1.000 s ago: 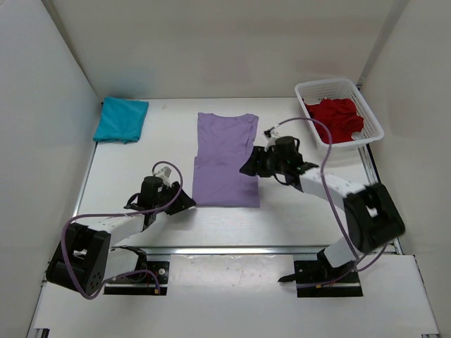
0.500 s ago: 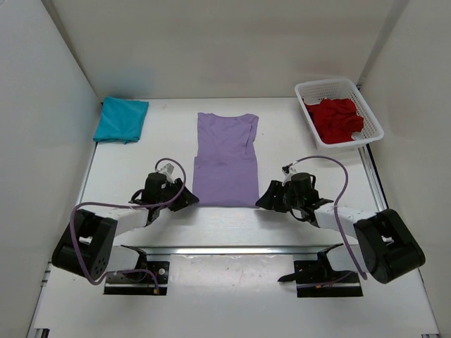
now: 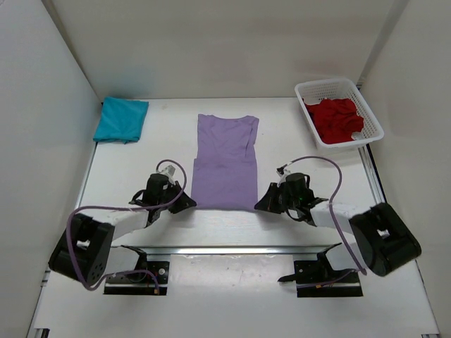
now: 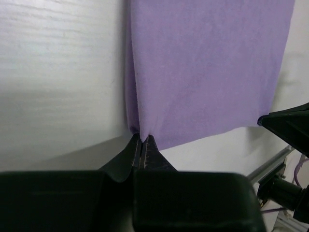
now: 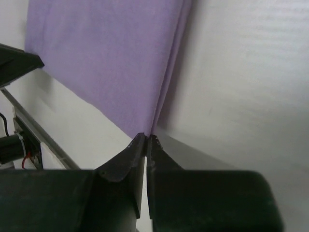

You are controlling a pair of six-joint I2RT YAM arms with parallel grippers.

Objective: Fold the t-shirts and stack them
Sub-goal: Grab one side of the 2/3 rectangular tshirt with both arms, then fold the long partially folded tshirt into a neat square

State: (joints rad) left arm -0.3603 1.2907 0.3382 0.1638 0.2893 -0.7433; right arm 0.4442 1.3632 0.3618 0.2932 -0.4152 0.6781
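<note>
The lavender t-shirt (image 3: 225, 160) lies flat mid-table, sides folded in, collar at the far end. My left gripper (image 3: 193, 204) is shut on its near left corner; in the left wrist view the purple cloth (image 4: 203, 67) is pinched between the tips of that gripper (image 4: 143, 138). My right gripper (image 3: 258, 206) is shut on the near right corner, and the right wrist view shows the cloth (image 5: 106, 63) nipped at the tips of that gripper (image 5: 147, 136). A folded teal t-shirt (image 3: 121, 119) rests at the far left. The dark red t-shirt (image 3: 337, 118) lies crumpled in the basket.
A white mesh basket (image 3: 373, 120) stands at the far right corner. White walls enclose the table on three sides. A metal rail (image 3: 232, 248) runs along the near edge, with both arm bases on its near side.
The right arm swung from the shirt's right side down to its near right corner. Both grippers shut on the near corners of the lavender t-shirt. The left arm shifted only slightly.
</note>
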